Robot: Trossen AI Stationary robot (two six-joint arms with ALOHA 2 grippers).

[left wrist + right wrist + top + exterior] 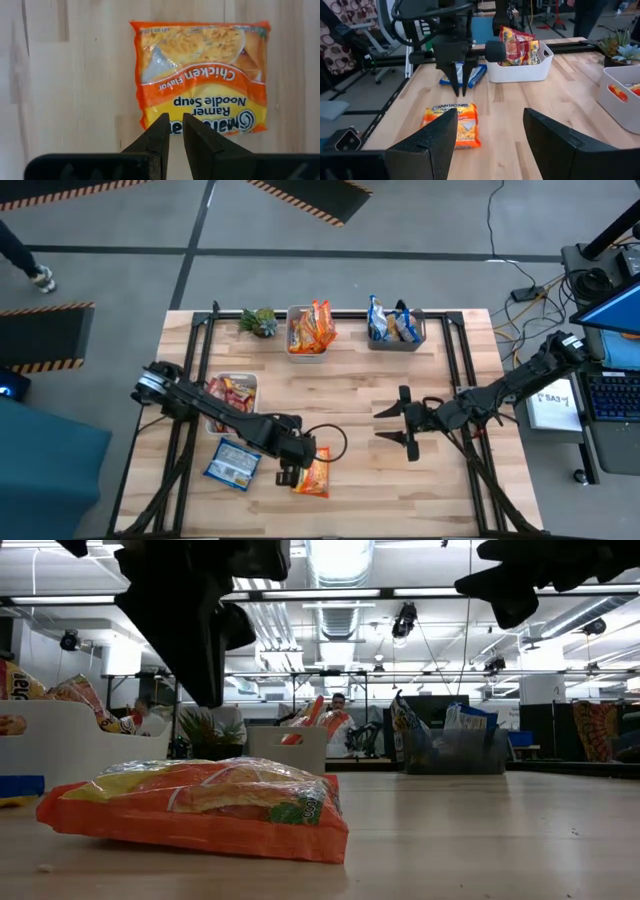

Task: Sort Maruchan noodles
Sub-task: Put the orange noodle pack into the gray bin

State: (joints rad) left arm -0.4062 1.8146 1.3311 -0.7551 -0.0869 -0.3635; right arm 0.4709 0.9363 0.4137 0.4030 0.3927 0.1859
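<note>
High view looks down on a wooden counter where the left gripper hangs just above an orange packet lying flat near the front edge. Its jaws stand nearly pressed together, a thin slit between them, pinching nothing; the tips point down at the packet's near end, and the wrist view shows the label, a chicken flavor ramen. Just beside the orange packet, toward the left arm's base, lies a blue packet. Behind that sits a white bin of red packets. Along the far edge from the orange packet stand a small green plant, a bin of orange packets and a bin of blue packets. The right gripper waits well apart from the orange packet, over bare wood at mid-counter, jaws spread and empty.
</note>
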